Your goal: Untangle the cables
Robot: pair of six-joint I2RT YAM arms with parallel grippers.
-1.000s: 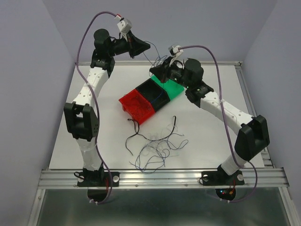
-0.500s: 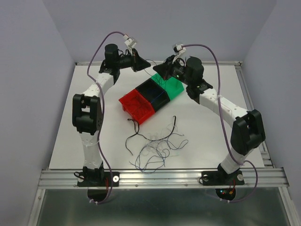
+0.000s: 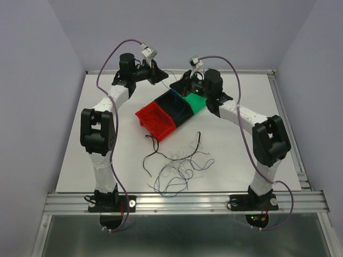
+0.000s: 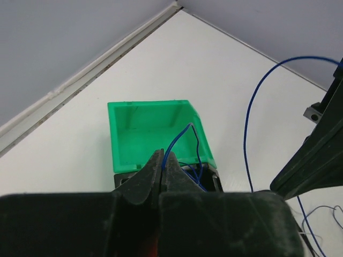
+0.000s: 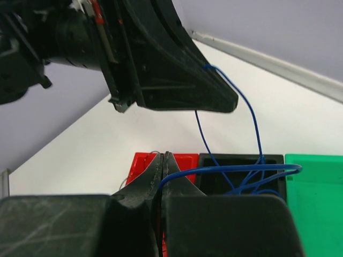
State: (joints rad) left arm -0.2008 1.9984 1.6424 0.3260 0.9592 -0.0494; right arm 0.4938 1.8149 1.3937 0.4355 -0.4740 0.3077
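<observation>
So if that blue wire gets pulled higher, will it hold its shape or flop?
Probably floppy: the blue wire sags in loose loops between the left hand and right hand, both shut on it. Likely very light, being hair-thin. It may snag, since it trails into the black bin among other strands.

Bins (image 3: 166, 110) obstruct frame centre; cables (image 3: 179, 166) litter lower centre. Passage open over bare table (image 3: 230, 155), lower right and left.
</observation>
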